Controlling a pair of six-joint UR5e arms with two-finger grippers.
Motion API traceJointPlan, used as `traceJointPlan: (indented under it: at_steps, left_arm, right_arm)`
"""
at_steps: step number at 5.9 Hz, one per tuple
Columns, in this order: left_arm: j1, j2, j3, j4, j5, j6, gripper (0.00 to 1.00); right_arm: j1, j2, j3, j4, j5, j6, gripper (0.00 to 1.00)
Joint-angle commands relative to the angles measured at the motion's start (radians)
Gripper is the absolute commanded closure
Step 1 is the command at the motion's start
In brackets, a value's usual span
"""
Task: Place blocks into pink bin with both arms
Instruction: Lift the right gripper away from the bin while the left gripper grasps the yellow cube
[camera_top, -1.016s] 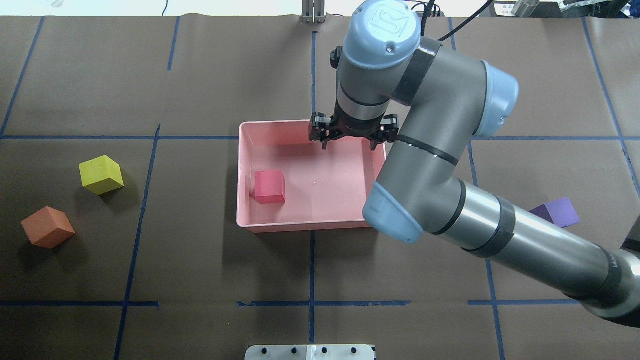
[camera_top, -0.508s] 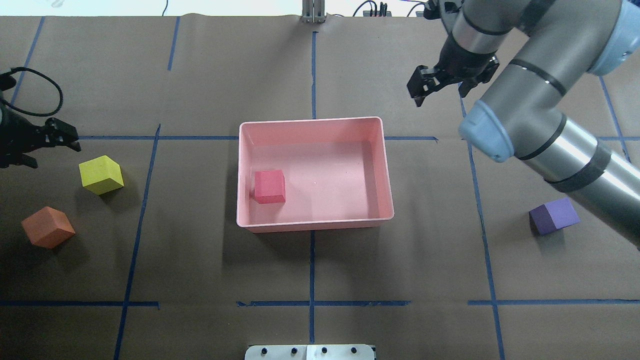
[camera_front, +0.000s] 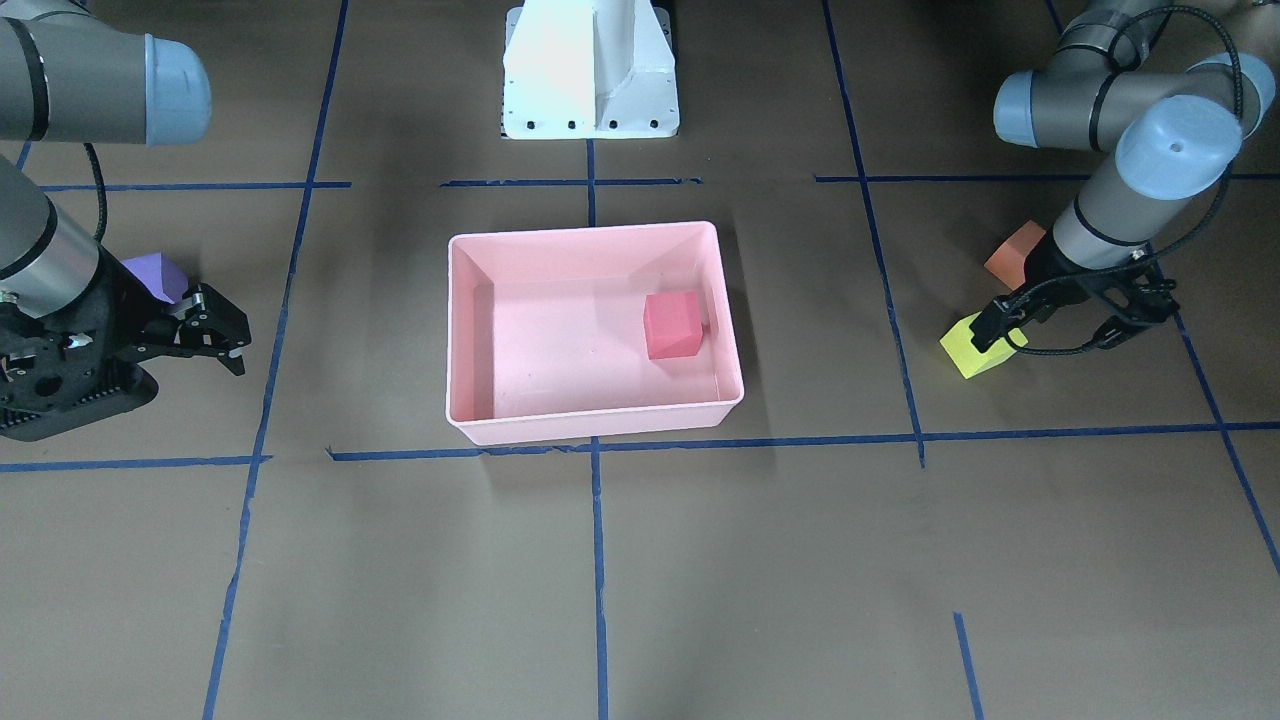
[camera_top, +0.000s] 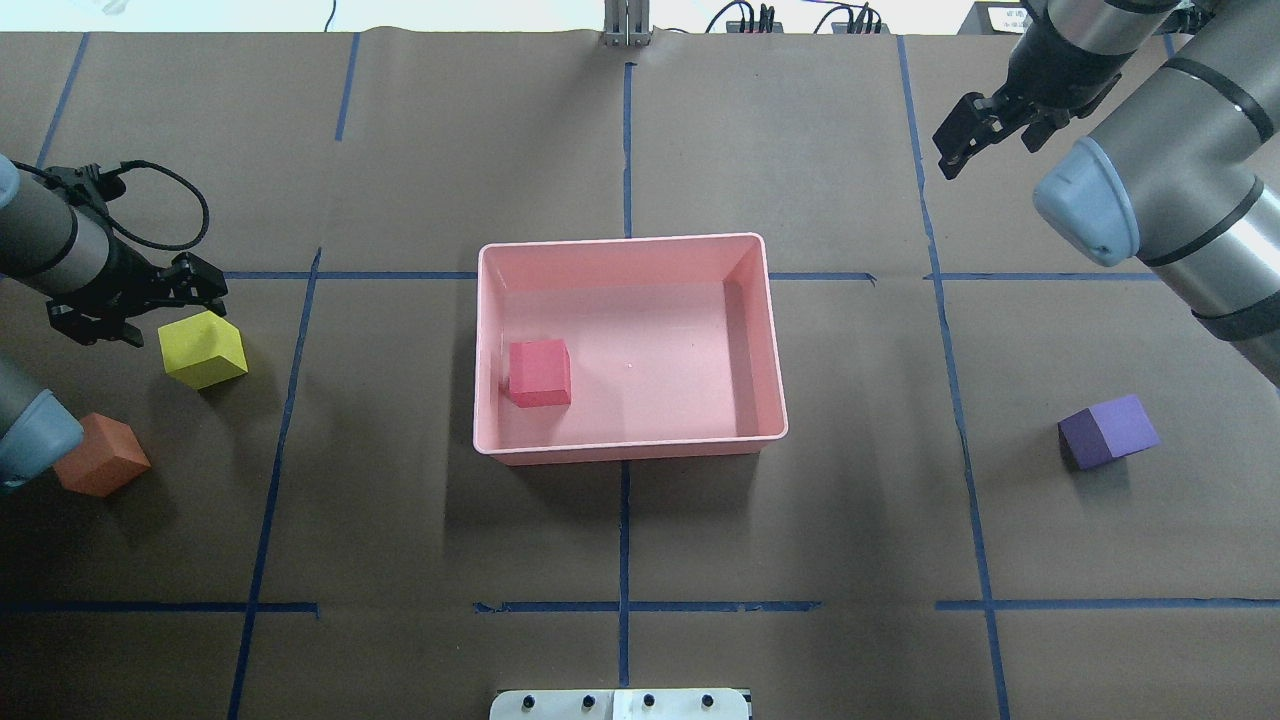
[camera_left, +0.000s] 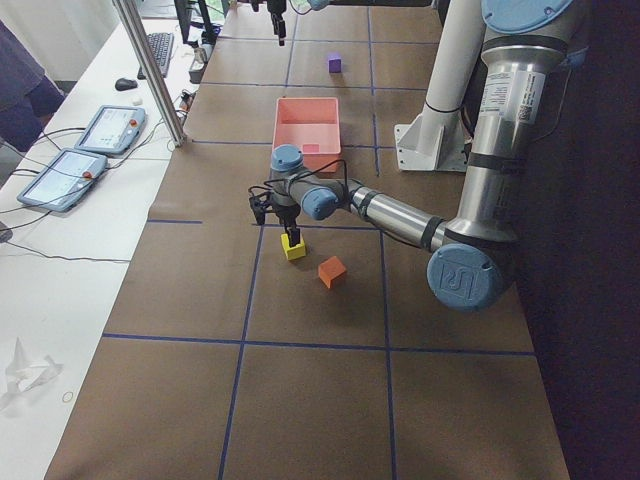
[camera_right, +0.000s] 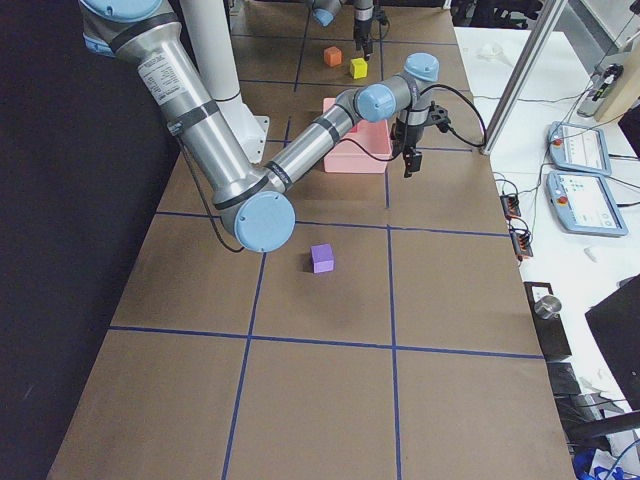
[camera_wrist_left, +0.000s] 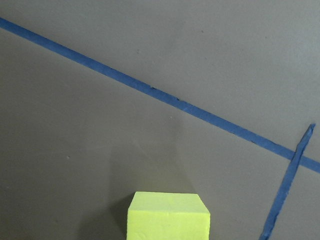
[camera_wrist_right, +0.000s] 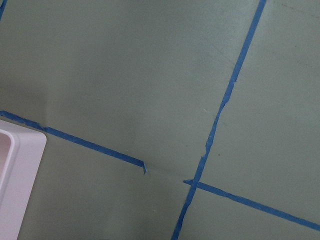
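Note:
The pink bin (camera_top: 627, 252) sits mid-table and holds the red-pink block (camera_top: 540, 373) at its left side. The yellow-green block (camera_top: 203, 349) and the orange block (camera_top: 100, 455) lie on the left. The purple block (camera_top: 1110, 432) lies on the right. My left gripper (camera_top: 165, 305) is open and empty, hovering just beyond the yellow-green block. The left wrist view shows that block (camera_wrist_left: 167, 217) at its bottom edge. My right gripper (camera_top: 988, 140) is open and empty, far right of the bin. In the front view the left gripper (camera_front: 1065, 325) overlaps the yellow-green block (camera_front: 980, 345).
Blue tape lines grid the brown table cover (camera_top: 400, 520). The white pedestal base (camera_front: 590, 70) stands in front of the bin. The right wrist view shows the bin's corner (camera_wrist_right: 15, 175). The right forearm (camera_top: 1170, 200) crosses the far right, above the purple block's area.
My right gripper has left the bin and swung up to the far right. My left arm has come in from the left edge to the yellow-green block.

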Motion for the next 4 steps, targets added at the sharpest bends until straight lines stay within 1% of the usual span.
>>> traceJointPlan:
  at_steps: [1,2,3,4]
  left_arm:
    - [0.06,-0.003,0.047,-0.001,0.004,0.004,0.0]
    - [0.069,0.0,0.05,-0.001,0.004,0.005,0.0]
    - [0.071,-0.001,0.06,-0.001,0.004,0.012,0.09]
    - [0.071,-0.001,0.054,-0.001,0.004,0.009,0.42]
  right_arm:
    - [0.001,-0.012,-0.001,0.001,-0.001,-0.006,0.0]
    - [0.001,-0.019,-0.001,0.001,-0.003,-0.006,0.0]
    - [0.001,-0.02,-0.001,0.001,-0.001,-0.006,0.0]
    - [0.001,-0.02,-0.001,0.001,-0.001,-0.006,0.0]
